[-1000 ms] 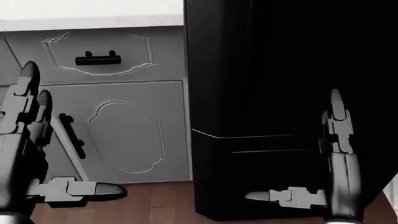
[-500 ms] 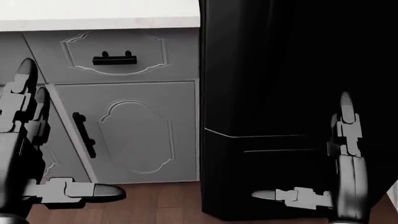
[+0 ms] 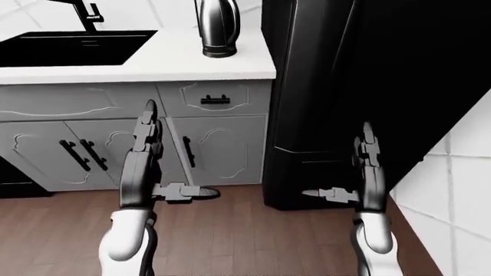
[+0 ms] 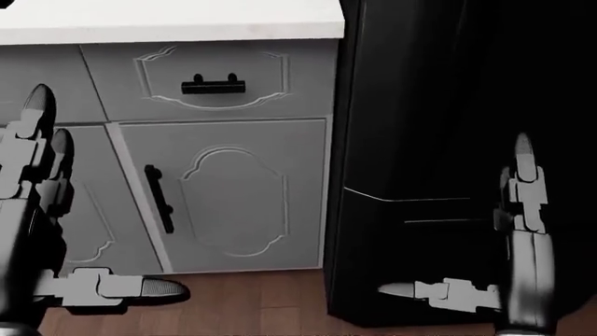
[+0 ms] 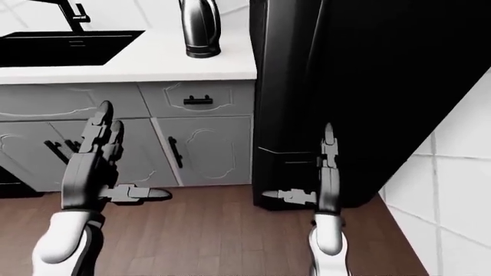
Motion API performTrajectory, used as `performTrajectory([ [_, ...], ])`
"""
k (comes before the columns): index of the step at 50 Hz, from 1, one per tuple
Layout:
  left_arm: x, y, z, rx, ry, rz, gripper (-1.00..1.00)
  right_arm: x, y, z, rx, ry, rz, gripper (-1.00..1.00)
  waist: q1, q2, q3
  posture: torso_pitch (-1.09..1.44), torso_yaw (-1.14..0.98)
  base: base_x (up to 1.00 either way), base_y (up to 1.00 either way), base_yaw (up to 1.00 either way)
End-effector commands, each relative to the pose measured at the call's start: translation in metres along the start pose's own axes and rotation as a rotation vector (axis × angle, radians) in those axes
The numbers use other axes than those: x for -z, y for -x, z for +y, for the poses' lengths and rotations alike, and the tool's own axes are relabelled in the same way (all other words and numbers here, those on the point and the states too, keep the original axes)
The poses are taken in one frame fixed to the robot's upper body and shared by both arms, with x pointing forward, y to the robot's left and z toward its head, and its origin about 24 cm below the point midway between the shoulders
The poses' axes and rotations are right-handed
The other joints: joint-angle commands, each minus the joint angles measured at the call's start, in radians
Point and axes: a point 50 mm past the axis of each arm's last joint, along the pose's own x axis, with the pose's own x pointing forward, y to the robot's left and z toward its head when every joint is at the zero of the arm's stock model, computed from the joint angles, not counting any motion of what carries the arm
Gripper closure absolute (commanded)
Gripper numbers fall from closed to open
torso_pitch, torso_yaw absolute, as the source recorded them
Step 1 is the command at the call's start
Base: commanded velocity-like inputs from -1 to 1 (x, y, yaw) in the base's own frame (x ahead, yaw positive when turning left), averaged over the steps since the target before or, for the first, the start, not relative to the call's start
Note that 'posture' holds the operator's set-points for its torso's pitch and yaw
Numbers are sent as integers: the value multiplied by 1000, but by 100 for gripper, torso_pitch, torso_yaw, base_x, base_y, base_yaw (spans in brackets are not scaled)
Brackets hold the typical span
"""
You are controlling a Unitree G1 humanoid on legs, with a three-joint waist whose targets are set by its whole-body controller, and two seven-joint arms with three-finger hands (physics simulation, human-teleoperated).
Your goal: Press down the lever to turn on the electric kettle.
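Note:
A dark metal electric kettle (image 3: pixel 218 26) stands on the white counter (image 3: pixel 153 63) near its right end, at the top of the left-eye view; its lever is too small to make out. My left hand (image 3: pixel 157 164) hangs open below the counter, level with the grey cabinet doors, fingers straight up and thumb out to the right. My right hand (image 3: pixel 353 172) is open too, held before the black fridge (image 3: pixel 368 75). Both hands are well below and short of the kettle. The head view shows the counter edge, cabinet fronts, the fridge, the floor and both hands.
A black sink (image 3: pixel 73 47) with a dark tap (image 3: pixel 86 12) is set in the counter left of the kettle. Grey cabinets with black handles (image 4: pixel 213 85) run under it. A white tiled wall (image 3: pixel 460 195) stands at the right. Wooden floor (image 3: pixel 246 241) lies below.
The whole head view has shifted: cabinets and fridge edge slid to the right, so the camera has turned or moved left. Both hands keep their open pose.

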Motion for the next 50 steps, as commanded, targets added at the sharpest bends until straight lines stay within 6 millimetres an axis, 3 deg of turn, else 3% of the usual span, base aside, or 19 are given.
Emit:
performTrajectory([
  [1,-16,0,6,-27,-18,-88,-100,-17,-4,3,-6,-12,-91,-100,3,-8,-16,0,0,0,28,0],
  [4,-16,0,5,-26,-21,-89,-100,-17,-4,2,-4,-12,-90,-100,7,10,-20,0,0,0,27,0],
  [7,-15,0,5,-26,-20,-88,-100,-17,-4,2,-3,-11,-89,-100,5,50,-7,0,0,0,27,0],
  [9,-17,1,6,-30,-19,-96,-100,-17,-3,2,-7,-14,-91,-100,3,97,-12,0,0,0,27,0],
  [10,-17,1,6,-31,-18,-96,-100,-17,-3,2,-5,-13,-91,-100,13,140,-27,0,0,0,0,27],
  [11,-17,1,6,-31,-18,-96,-100,-16,-4,2,-3,-13,-86,-100,21,150,-28,0,0,0,0,31],
  [17,-16,1,6,-30,-17,-96,-100,-16,-4,2,-4,-11,-82,-100,43,92,-21,0,0,0,0,43],
  [20,-15,0,6,-30,-16,-96,-100,-16,-4,2,-3,-9,-83,-100,40,69,-8,0,0,0,0,44],
  [25,-16,1,6,-31,-16,-97,-100,-15,-4,2,-2,-9,-83,-100,32,26,-6,0,0,0,0,45],
  [27,-16,0,6,-31,-16,-98,-100,-15,-4,2,-1,-8,-84,-100,30,-8,-9,0,0,0,0,45],
  [28,-16,0,6,-30,-15,-97,-100,-15,-4,2,-1,-7,-84,-100,29,-40,-21,0,0,0,0,44],
  [30,-15,1,5,-29,-16,-96,-100,-15,-4,2,0,-6,-84,-100,21,-14,-4,0,0,0,0,45],
  [31,-15,0,5,-28,-16,-97,-100,-15,-5,2,-1,-7,-84,-100,28,-23,-2,0,0,0,0,45],
  [34,-15,0,5,-28,-15,-96,-100,-15,-3,6,-41,-18,-88,-100,22,-9,-17,0,0,0,4,0],
  [37,-15,0,5,-28,-14,-96,-100,-15,-3,5,-33,-11,-88,-100,9,17,-7,0,0,0,0,0],
  [40,-15,1,5,-27,-14,-96,-100,-15,-3,6,-34,-5,-88,-100,-2,80,-21,0,0,0,0,0],
  [42,-16,1,5,-28,-12,-95,-100,-15,-3,6,-38,-6,-92,-100,-2,63,-11,0,0,0,0,0],
  [44,-16,2,5,-27,-12,-95,-100,-15,-3,7,-45,-1,-95,-100,0,57,-23,0,0,0,0,0],
  [50,-15,2,4,-25,-12,-94,-100,-15,-3,11,-77,22,-102,-100,13,44,-29,0,0,0,0,0],
])
